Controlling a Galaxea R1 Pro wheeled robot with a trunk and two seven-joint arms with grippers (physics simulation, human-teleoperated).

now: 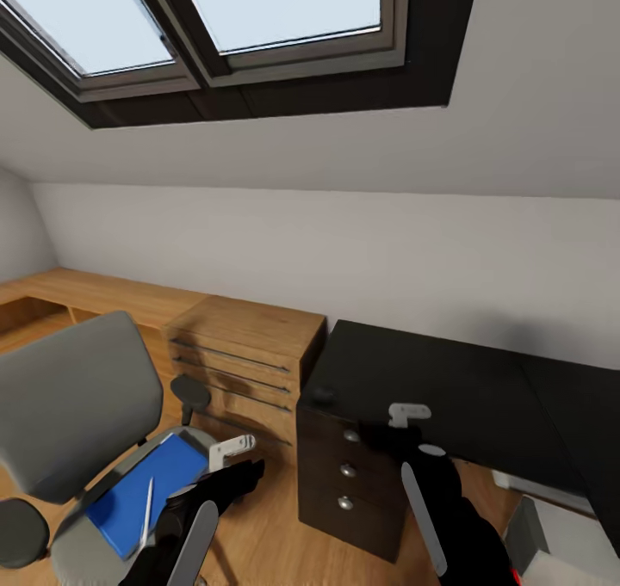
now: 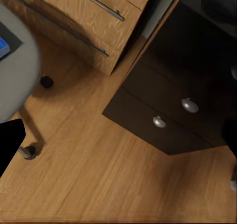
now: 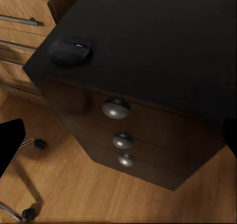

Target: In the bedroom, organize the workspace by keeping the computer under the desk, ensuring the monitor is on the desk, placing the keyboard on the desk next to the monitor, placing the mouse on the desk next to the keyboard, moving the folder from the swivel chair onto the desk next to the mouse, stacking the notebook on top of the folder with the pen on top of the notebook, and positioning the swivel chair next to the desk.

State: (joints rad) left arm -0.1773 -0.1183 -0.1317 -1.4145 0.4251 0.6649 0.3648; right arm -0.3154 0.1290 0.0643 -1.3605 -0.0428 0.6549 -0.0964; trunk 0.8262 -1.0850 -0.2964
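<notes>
The grey swivel chair (image 1: 77, 405) stands at the left with the blue folder (image 1: 164, 474) on its seat and the white pen (image 1: 148, 504) lying on the folder. The small dark mouse (image 1: 324, 394) (image 3: 70, 51) sits on the near corner of the black desk (image 1: 448, 379) (image 3: 158, 36), above its drawer unit (image 1: 349, 474) (image 2: 168, 110). My left gripper (image 1: 234, 465) (image 2: 118, 140) hangs open over the floor between chair and drawers. Just to the right of the mouse, my right gripper (image 1: 412, 427) (image 3: 118, 135) is open above the desk's front edge. A light grey box, perhaps the computer (image 1: 560, 543), sits low under the desk. Monitor, keyboard and notebook are out of view.
A light-wood chest of drawers (image 1: 245, 354) (image 2: 89, 21) stands between the chair and the desk, against a low wooden ledge (image 1: 77, 293). Chair casters (image 2: 47, 81) rest on the wood floor (image 2: 98, 174). A sloped ceiling with a skylight (image 1: 258, 18) is overhead.
</notes>
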